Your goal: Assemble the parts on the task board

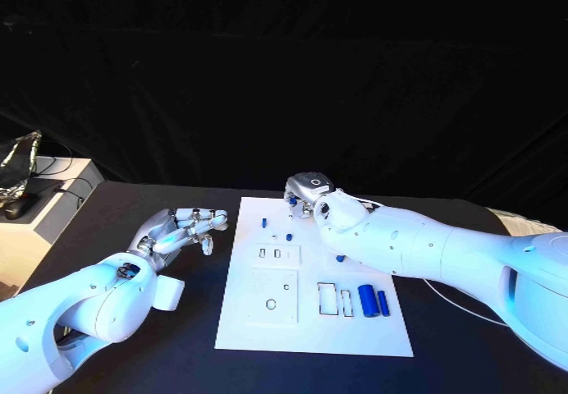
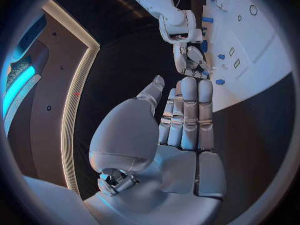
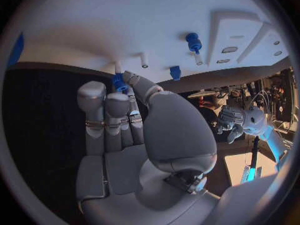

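The white task board (image 1: pixel 310 328) lies in the middle of the black table. My right hand (image 1: pixel 310 195) hovers over its far edge; thumb and a finger pinch a small blue part (image 3: pixel 119 82) with a pale stem just off the board (image 3: pixel 125 25). A blue peg (image 3: pixel 194 42) and a small blue piece (image 3: pixel 175 72) stand on the board close by. Two blue cylinders (image 1: pixel 374 301) lie at the board's near right, and small blue parts (image 1: pixel 264 222) dot its far half. My left hand (image 1: pixel 184 231) hovers left of the board, open and holding nothing, fingers straight (image 2: pixel 187 115).
A pale cabinet (image 1: pixel 48 209) with a dark object on it stands at the table's far left. A thin cable (image 1: pixel 464 305) runs across the table right of the board.
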